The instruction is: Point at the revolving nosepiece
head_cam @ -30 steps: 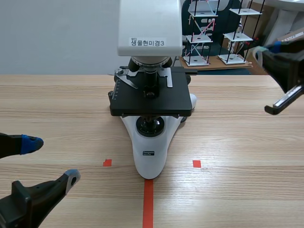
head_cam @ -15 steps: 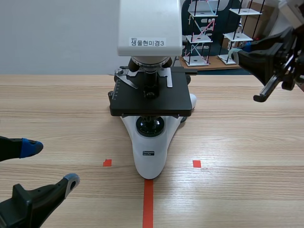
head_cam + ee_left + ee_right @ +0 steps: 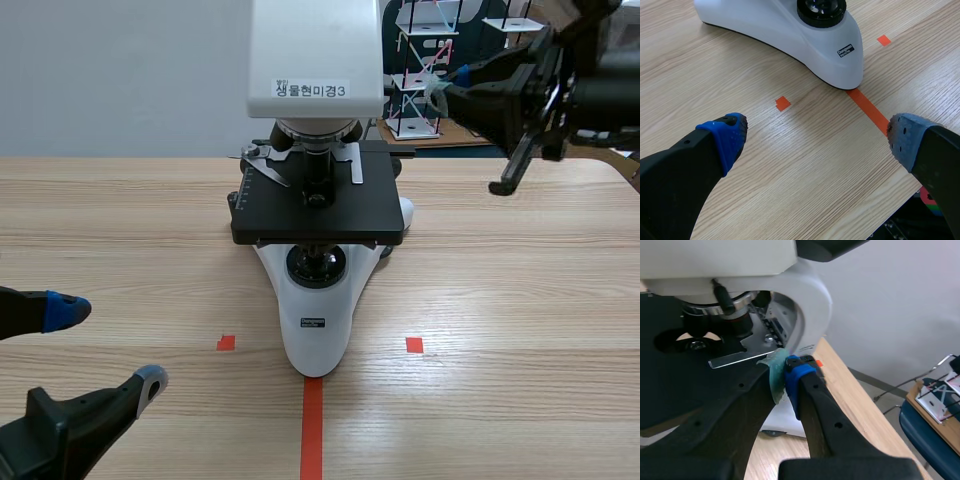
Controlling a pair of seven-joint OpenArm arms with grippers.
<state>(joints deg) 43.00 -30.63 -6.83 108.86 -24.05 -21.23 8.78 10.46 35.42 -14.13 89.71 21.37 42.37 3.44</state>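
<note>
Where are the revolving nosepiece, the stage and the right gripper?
revolving nosepiece (image 3: 316, 130): scene view, the front of its pale ring.
stage (image 3: 345, 212): scene view, its flat black top.
right gripper (image 3: 785, 374): right wrist view, where its closed pads meet.

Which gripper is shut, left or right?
The right gripper, raised beside the microscope, pads pressed together. The left gripper sits low with fingers wide apart.

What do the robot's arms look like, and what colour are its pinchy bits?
Both arms are black and chunky. The left arm's jaws are two thick black fingers, one tipped with a bright blue pad, the other with a greyer blue, dotted pad. The right arm's jaws carry a blue pad and a grey-green pad, with small round holes in the black fingers.
</note>
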